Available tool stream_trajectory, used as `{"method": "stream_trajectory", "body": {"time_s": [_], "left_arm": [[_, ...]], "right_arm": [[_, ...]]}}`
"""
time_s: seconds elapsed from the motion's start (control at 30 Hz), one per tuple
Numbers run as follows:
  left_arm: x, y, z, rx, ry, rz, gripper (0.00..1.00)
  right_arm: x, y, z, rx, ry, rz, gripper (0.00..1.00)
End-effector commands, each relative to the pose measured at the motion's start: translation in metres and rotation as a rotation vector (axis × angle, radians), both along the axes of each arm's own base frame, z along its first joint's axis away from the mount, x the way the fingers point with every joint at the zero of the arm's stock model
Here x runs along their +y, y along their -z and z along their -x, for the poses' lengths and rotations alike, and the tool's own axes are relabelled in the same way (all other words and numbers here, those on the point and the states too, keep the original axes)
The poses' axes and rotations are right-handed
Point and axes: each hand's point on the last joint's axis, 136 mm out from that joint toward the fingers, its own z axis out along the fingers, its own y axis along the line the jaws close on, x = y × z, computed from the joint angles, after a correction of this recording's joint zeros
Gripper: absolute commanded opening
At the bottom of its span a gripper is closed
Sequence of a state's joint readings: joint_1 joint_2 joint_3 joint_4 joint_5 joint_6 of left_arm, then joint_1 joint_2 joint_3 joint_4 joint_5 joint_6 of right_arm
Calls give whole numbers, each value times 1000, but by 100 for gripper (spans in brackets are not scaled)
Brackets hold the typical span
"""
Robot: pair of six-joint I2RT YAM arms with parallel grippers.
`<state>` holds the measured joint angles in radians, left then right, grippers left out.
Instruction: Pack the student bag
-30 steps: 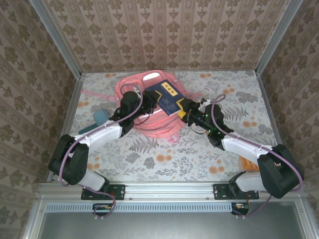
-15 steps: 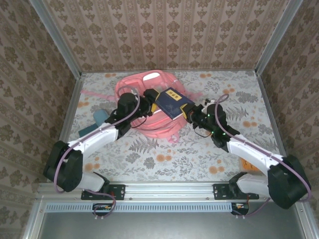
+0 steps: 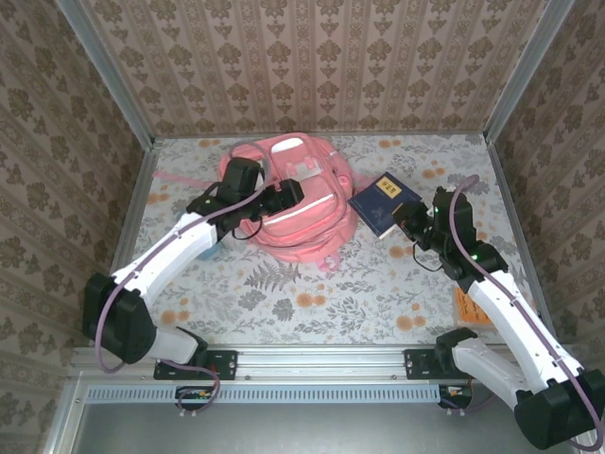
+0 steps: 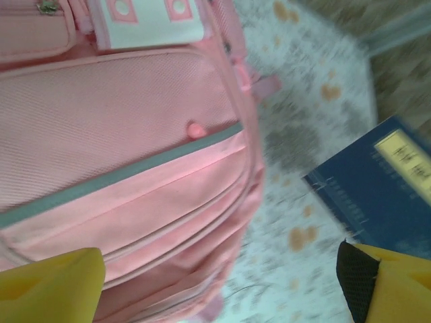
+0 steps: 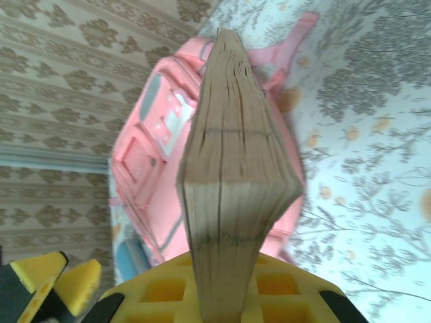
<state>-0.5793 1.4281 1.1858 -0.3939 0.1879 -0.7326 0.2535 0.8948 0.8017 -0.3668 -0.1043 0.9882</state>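
Student bag: we see the pink student bag point(image 3: 307, 216) lying on the floral table point(image 3: 284, 288), toward the far side and a little left of centre. Its front pockets and pale stripe face up.
Left gripper: we find the left gripper point(image 3: 291, 192) hovering over the middle of the bag with its jaws spread wide. In its wrist view the yellow pads point(image 4: 50, 286) sit at the two lower corners, with bag fabric and table beneath them.
Right gripper: the right gripper point(image 3: 405, 218) is clamped on the blue book point(image 3: 383, 200), gripping it at its near right corner.
Book: we see a dark blue cover with a pale label, just to the right of the bag. We cannot tell whether book and bag touch, or whether the book rests on the table.
Right wrist view: the page edges rise from between the yellow pads point(image 5: 155, 293), and the bag lies beyond them.
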Motion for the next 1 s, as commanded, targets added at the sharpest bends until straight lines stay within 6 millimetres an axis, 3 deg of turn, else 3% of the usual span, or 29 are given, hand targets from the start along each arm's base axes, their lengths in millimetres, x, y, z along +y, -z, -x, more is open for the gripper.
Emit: {"method": "stream_trajectory", "body": {"time_s": [0.0,0.13,0.33,0.73,0.97], "left_arm": [[-2,25,12,-46,234,-323,95],[-13,41,6,-98,369,-557,99],[-30,69,-3,-70,513,-719,99],[-48,114,-23,18,617,-844,73],[-55,129,-21,39,675,-848,72]], "right_arm": [[-13,-10,14,-11,-23,116,3],[-17,-6,18,5,-20,128,3],[-15,4,20,34,-27,118,3],[-13,9,22,52,-31,99,3],[-13,11,22,57,-27,95,3]]}}
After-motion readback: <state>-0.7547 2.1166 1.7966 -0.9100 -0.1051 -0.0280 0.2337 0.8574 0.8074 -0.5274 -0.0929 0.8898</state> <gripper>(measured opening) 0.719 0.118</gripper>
